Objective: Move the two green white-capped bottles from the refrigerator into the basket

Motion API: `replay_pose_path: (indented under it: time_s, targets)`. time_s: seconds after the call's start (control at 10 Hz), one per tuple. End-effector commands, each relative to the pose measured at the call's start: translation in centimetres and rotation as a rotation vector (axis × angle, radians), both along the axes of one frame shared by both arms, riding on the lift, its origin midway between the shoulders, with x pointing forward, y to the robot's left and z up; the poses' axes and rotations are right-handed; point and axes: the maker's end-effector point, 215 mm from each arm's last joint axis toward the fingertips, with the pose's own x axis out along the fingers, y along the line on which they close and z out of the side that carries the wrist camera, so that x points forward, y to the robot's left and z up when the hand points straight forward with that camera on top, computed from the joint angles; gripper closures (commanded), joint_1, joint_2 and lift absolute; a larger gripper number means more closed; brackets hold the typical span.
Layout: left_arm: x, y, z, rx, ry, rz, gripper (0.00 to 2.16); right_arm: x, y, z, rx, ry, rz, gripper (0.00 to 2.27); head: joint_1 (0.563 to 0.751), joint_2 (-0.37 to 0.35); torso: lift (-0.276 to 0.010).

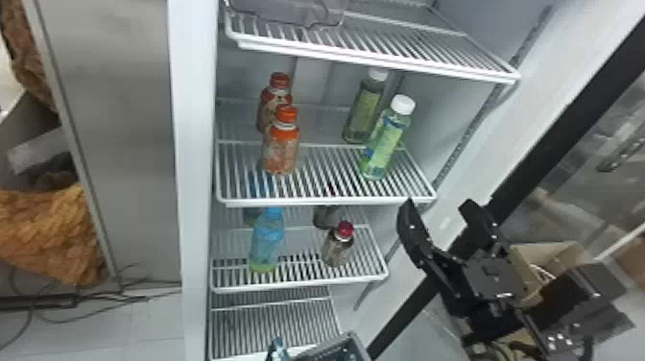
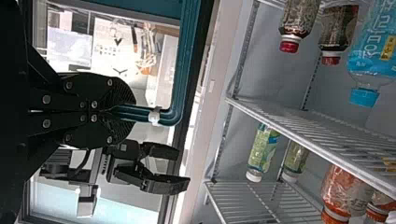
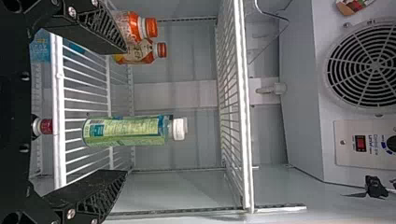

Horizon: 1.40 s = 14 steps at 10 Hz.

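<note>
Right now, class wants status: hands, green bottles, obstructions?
Right hand open, empty. Left hand closed, empty. Both green white-capped bottles upright on shelf; front one partly hiding rear one.

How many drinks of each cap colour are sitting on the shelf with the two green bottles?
White caps, front green bottle and back green bottle: 2
Orange or red caps, front orange bottle and the bottle behind it: 2
Total: 4

In the head view, the top edge crops the clear bin [image 1: 297, 12] at twelve o'clock, the bottom edge the grey-rimmed container [image 1: 323, 346] at six. The front green bottle [image 1: 385, 144] partly hides the rear green bottle [image 1: 365, 108] at one.
</note>
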Motion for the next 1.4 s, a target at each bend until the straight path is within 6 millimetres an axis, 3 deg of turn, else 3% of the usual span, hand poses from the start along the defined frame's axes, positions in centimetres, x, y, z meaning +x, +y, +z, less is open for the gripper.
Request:
replay_pose_path:
  time_s: [0.0, 0.5, 0.7, 1.3]
  targets:
    - [0.1, 0.0, 0.1, -0.001, -0.002, 0.0, 1.22, 0.1, 0.0, -0.1, -0.001, 0.003, 0.001, 0.13, 0.695, -0.35, -0.004]
    - [0.1, -0.1, 0.1, -0.002, -0.002, 0.0, 1.21, 0.3, 0.4, 0.0, 0.003, -0.002, 0.01, 0.12, 0.695, -0.35, -0.004]
    - [-0.1, 0.0, 0.0, -0.002, 0.001, -0.003, 1.21, 0.8, 0.1, -1.0, 0.018, 0.014, 0.006, 0.11, 0.695, -0.35, -0.004]
    - [0.0, 0.1, 0.0, -0.004, 0.003, 0.002, 1.22, 5.6, -0.9, -4.1, 0.011, 0.022, -0.004, 0.1, 0.695, -0.35, -0.004]
